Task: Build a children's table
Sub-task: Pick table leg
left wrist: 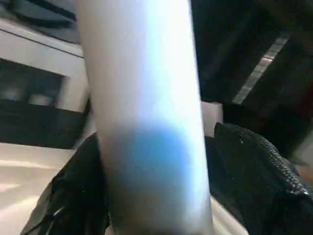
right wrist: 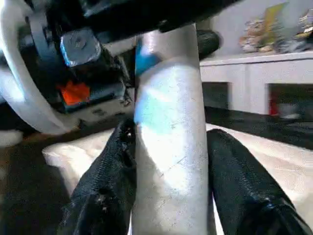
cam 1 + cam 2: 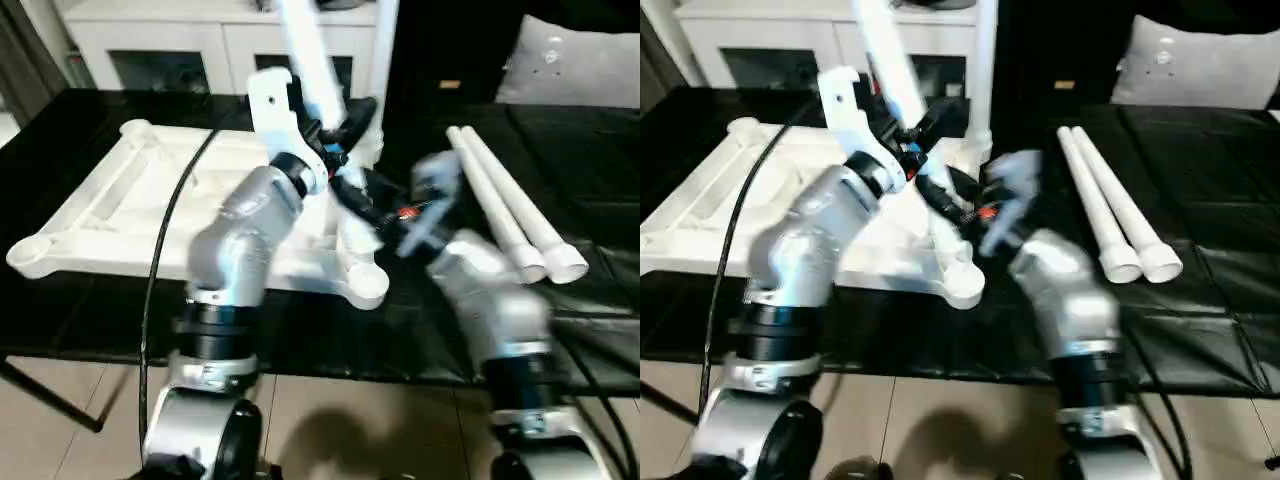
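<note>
counted: one white plastic rectangular tabletop (image 3: 150, 200), lying underside up, raised ribs crossing it, round sockets at the corners. four long white tapered tube legs in all: one leaning leg (image 3: 310, 60) between the two claws, one upright leg (image 3: 983, 70) just behind them at a far socket, two loose legs (image 3: 510, 215) lying side by side, touching, well off to the right of the right claw (image 2: 168, 161).

left claw (image 1: 156, 171): black ribbed fingers (image 1: 254, 166) on either side of the leaning leg, close against its smooth, glossy, round wall; read as gripping the leg. right claw: black textured fingers (image 2: 105, 186) set around the same leg lower down, near the tabletop; one finger touching the tube, contact of the other not certain; read as holding the leg. left claw directly above the right claw on the tube. leg's lower end down by the near right part of the tabletop; seating in a socket not discernible.

forearms: silver, rounded metal, black cable along the left one.

surface: low black table top (image 3: 590, 330), slightly shiny, tabletop and loose legs resting on it. pale tiled floor (image 3: 60, 440) below the near edge. behind: white cabinet with glass doors (image 3: 200, 50); grey cushion (image 3: 580, 65) far right of the right claw.
</note>
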